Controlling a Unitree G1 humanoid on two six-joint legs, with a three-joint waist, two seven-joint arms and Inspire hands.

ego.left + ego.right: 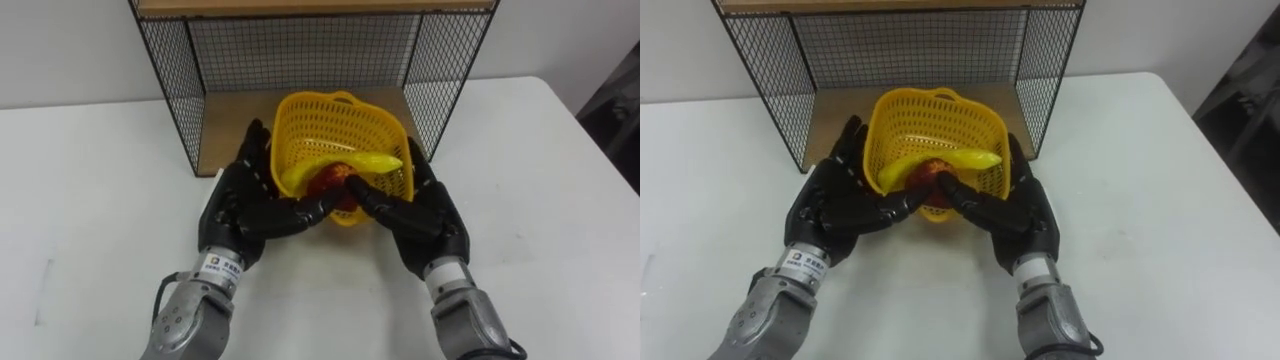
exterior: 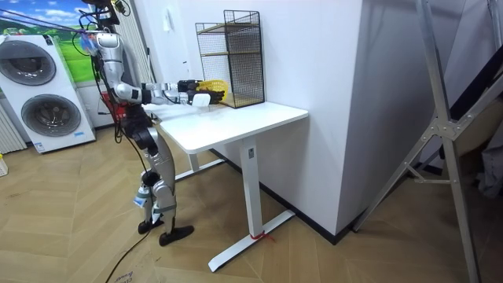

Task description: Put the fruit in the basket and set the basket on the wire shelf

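The left hand [image 1: 245, 205] and right hand [image 1: 425, 215] are pressed straight-fingered on the basket [image 1: 340, 125] at 9 and 3 o'clock, the shelf [image 1: 230, 130] at 12. With banana [image 1: 345, 167] and red fruit [image 1: 335, 181] inside, it is judged light, springy, best clasped low.

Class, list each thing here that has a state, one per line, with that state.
basket: holds fruit, pressed between both hands at the shelf's open front.
banana: lying in the basket.
red fruit: in the basket, in front of the banana.
wire shelf: upright on the table, lower bay open.
left hand: open, against the basket's side.
right hand: open, against the other side.
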